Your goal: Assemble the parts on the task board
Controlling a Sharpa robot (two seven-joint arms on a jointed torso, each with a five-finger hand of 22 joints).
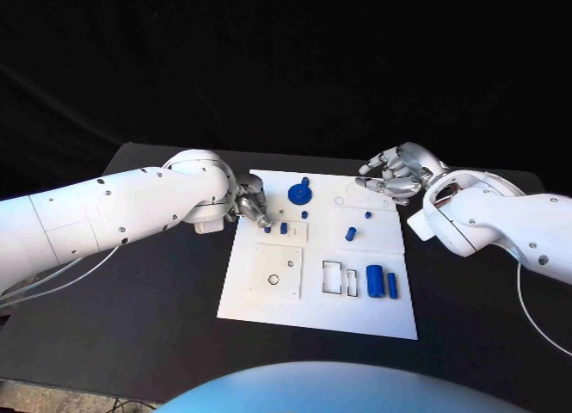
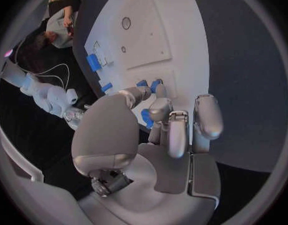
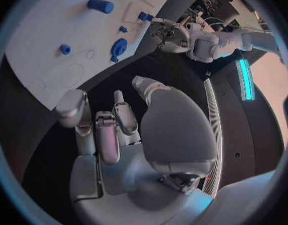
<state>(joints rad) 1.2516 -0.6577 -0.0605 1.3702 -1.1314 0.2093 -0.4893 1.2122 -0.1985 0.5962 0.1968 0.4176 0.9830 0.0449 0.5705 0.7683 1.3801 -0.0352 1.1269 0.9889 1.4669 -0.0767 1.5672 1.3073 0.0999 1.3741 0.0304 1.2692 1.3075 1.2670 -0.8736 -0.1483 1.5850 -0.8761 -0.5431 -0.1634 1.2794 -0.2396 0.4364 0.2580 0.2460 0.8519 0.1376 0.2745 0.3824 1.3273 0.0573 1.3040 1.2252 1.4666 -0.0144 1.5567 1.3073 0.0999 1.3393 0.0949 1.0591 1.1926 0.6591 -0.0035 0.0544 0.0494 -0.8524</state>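
Most work remains, I judge: small blue plastic parts (image 1: 376,280) lie scattered on the flat white task board (image 1: 313,305). My left hand (image 1: 249,205) hovers over two blue pegs (image 2: 149,86), empty; my right hand (image 1: 394,175) hangs curled, empty.

Light fell from above, leaving the task board (image 1: 360,310) bright, near glaring, against the dark table (image 1: 137,344) and a black background. The left hand (image 1: 251,206) cast little shadow beneath its fingers (image 2: 206,117). Both wrist views bent straight edges strongly toward the rim; the palms nearest the lens looked soft.
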